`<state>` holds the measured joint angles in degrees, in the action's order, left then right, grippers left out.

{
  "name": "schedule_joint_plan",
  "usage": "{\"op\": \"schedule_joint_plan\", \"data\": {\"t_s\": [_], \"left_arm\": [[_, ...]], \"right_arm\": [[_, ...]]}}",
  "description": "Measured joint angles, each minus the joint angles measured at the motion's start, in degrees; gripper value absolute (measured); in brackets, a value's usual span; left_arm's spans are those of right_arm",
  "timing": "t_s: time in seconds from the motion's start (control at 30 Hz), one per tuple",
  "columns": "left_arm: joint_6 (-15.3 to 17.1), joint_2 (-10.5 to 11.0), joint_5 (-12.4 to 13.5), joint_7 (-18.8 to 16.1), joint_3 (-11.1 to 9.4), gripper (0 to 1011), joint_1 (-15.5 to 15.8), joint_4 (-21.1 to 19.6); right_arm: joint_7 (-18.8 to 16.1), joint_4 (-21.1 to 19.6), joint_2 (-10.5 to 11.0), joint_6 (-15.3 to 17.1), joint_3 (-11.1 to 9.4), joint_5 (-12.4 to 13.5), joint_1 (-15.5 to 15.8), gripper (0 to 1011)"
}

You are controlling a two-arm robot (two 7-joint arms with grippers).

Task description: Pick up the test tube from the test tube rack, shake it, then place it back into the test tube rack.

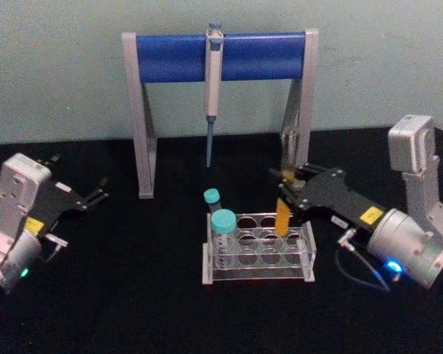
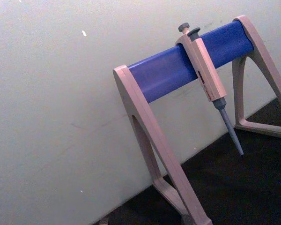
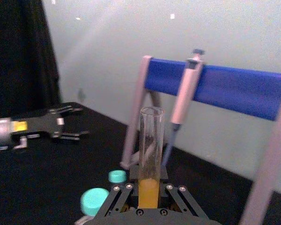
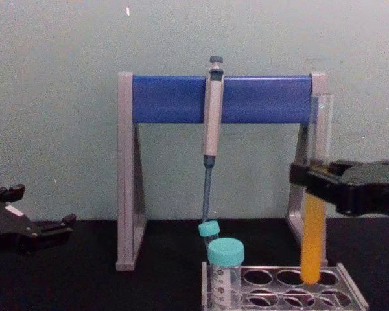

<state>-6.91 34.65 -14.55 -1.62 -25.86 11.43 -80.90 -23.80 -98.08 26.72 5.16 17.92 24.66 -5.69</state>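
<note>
A black bench [image 1: 133,295] is stretching out before a pale wall, with open surface lying along its front edge and its left side. The right gripper [image 1: 283,192] is reaching in from the bench's right edge and clenching the test tube [image 1: 283,218] around its middle, holding it upright. The tube is tall, thin, clear glass with an open mouth, and orange-yellow liquid is filling its lower half. Its rounded bottom is sitting level with the top plate of the test tube rack [image 1: 260,276], at a back-row hole near the rack's right end; whether it is passing through the hole is hard to tell. The rack is low, clear plastic with rows of round holes, standing near the middle of the bench. Two short vials with teal caps [image 1: 223,220] are standing at its left end, and the other holes are standing open. Behind the rack, toward the bench's back edge, a tall grey stand with a blue crossbar [image 1: 221,56] is carrying a grey pipette [image 1: 213,81] that is hanging tip down. The left gripper [image 1: 102,190] is resting near the bench's left edge, well apart from the rack, its fingers spread and holding nothing.
</note>
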Motion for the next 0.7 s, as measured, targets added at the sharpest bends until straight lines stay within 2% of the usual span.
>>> {"op": "schedule_joint_plan", "data": {"t_s": [0.2, 0.3, 0.57, 0.7], "left_arm": [[0.0, 0.0, 0.0, 0.0, 0.0, 1001, 0.0, 0.0], [0.0, 0.0, 0.0, 0.0, 0.0, 1001, 0.0, 0.0], [0.0, 0.0, 0.0, 0.0, 0.0, 1001, 0.0, 0.0], [0.0, 0.0, 0.0, 0.0, 0.0, 1001, 0.0, 0.0]], "right_arm": [[-1.3, 0.8, -1.0, -0.2, 2.4, 1.2, -1.4, 225], [-1.6, 2.5, -2.3, -1.0, 3.7, 1.7, -3.1, 225], [-0.8, 6.7, -4.7, -3.0, 4.9, 1.8, -6.5, 225], [0.1, 8.5, -5.5, -4.0, 5.0, 0.9, -7.8, 225]]}}
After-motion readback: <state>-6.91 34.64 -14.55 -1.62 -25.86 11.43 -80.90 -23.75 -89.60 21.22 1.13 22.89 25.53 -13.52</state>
